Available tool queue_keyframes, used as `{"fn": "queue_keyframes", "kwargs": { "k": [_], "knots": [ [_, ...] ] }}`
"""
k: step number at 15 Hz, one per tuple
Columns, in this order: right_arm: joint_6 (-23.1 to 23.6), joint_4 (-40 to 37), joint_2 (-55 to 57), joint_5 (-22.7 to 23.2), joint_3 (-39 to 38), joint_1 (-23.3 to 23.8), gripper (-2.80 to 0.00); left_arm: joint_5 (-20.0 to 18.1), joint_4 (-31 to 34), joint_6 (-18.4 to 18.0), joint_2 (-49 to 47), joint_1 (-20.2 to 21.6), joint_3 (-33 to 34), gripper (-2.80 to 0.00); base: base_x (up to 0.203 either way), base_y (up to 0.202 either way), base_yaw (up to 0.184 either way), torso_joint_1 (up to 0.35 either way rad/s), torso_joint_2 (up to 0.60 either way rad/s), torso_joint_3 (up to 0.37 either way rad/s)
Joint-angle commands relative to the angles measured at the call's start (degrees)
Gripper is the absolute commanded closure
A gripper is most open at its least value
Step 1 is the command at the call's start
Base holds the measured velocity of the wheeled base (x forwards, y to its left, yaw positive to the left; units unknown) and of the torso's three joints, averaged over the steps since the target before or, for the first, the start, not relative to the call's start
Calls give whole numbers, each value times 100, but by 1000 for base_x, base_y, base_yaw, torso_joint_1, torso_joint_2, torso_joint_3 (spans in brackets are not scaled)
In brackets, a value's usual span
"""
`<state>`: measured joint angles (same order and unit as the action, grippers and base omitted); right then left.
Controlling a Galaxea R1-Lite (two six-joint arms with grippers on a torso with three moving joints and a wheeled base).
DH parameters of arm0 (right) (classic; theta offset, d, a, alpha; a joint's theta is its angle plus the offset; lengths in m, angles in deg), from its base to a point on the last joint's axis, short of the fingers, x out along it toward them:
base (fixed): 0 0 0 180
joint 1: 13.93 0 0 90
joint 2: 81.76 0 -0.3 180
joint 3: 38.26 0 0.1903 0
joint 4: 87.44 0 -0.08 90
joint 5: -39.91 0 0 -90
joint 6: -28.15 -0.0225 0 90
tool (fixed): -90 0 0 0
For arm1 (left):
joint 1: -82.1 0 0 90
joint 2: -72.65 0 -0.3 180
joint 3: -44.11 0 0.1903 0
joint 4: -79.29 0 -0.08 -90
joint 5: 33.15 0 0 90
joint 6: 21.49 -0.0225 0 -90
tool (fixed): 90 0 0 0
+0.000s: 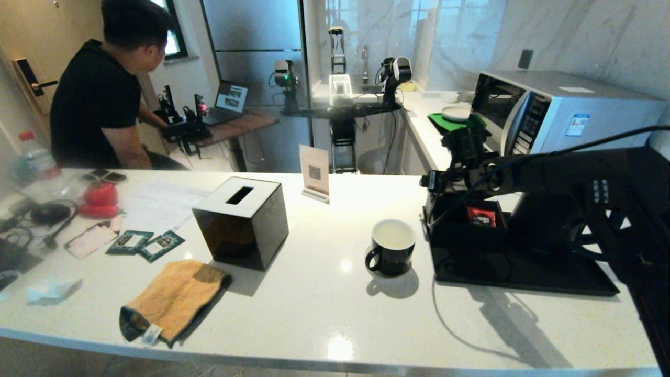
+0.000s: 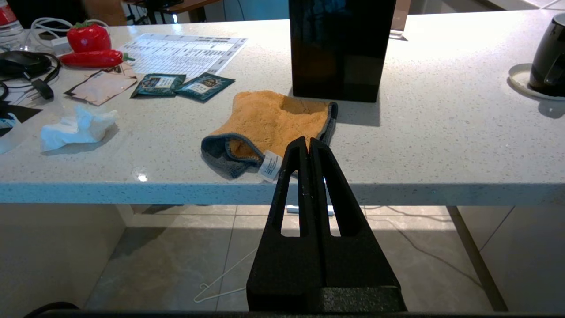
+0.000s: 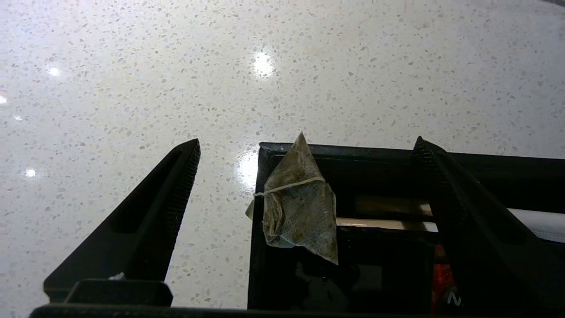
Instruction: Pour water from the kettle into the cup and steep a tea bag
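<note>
left gripper [image 2: 309, 143]: fingers pressed together, held off the counter's near edge, above the floor
counter [image 2: 441, 145]: white speckled slab
cloth [image 2: 273, 126]: orange with grey edge, white tag, lying just beyond the fingertips
tissue box [image 2: 340, 48]: black, upright, behind the cloth
cup [image 2: 549, 57]: black, on a round white base, far side edge
green packets [image 2: 183, 85]: two, side by side, flat
tissue [image 2: 77, 128]: crumpled, white
peppers [image 2: 90, 44]: red, beside a printed sheet [image 2: 185, 53]
</note>
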<state>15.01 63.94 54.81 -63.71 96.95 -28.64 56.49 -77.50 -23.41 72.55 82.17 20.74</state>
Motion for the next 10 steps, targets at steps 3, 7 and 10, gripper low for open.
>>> {"fn": "queue_keyframes", "kwargs": {
  "k": [3, 7, 10],
  "knots": [
    [4, 7, -95, -18, 4, -5, -280, 0, -2, -1, -4, 1, 0, 0, 0, 0, 0, 0, 0, 0],
    [19, -177, -128, -80, -5, -40, -280, 0, -2, -1, -1, 1, 0, 0, 0, 0, 0, 0, 0, 0],
    [-5, -186, -104, -176, -23, -49, -280, 0, -2, -1, 0, 1, 0, 0, 0, 0, 0, 0, 0, 0]
  ]
}}
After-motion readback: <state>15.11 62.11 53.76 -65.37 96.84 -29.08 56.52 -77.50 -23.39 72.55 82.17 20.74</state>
